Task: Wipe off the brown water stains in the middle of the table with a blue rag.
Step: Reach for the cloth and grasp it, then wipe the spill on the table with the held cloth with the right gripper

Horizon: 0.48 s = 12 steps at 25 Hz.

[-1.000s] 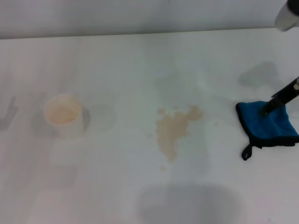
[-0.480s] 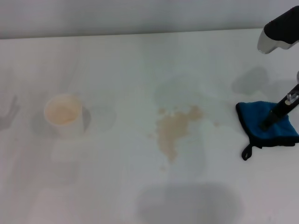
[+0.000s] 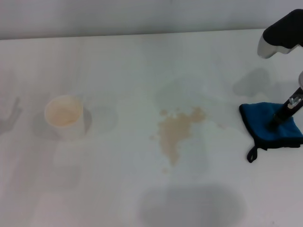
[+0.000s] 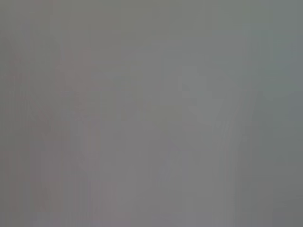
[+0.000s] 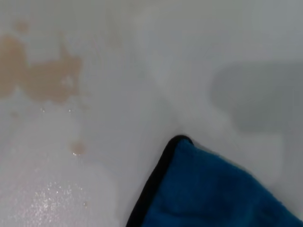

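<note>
The brown water stains form a pale tan splotch with small droplets in the middle of the white table. The right wrist view also shows the stains. The blue rag lies flat at the right edge of the table, its black loop pointing toward me. My right gripper reaches down from the upper right, and its tip rests on the rag's top. In the right wrist view one black-edged corner of the rag fills the frame's corner. The left gripper is out of view.
A white cup with a beige inside stands upright at the left of the table, well away from the stains. The table's far edge meets a pale wall. The left wrist view is a blank grey.
The right arm's housing has come further into view at the upper right. The gripper tip has dropped lower onto the rag, and the rag has barely shifted.
</note>
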Available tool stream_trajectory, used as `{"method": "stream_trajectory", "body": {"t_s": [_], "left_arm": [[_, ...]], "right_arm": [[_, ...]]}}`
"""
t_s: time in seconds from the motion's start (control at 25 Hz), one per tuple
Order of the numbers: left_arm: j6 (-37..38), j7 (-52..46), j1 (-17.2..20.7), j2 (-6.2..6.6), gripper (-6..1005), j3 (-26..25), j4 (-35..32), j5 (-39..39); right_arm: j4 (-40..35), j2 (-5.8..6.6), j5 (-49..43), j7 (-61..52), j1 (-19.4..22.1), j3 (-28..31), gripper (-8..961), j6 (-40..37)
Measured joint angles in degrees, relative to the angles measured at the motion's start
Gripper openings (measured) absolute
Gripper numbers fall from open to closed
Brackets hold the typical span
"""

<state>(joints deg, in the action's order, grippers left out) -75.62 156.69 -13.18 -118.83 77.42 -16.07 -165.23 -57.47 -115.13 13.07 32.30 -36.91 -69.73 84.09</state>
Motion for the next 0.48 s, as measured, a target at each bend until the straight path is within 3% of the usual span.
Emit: {"method": "stream_trajectory", "body": {"t_s": [0.48], "left_arm": [[-0.2,-0.1,0.3,-0.09,880,0.2,0.0,0.0]], "right_arm": [[-1.1,-0.29,0.2,-1.4,0.5,-3.9,455,-1.3]]}}
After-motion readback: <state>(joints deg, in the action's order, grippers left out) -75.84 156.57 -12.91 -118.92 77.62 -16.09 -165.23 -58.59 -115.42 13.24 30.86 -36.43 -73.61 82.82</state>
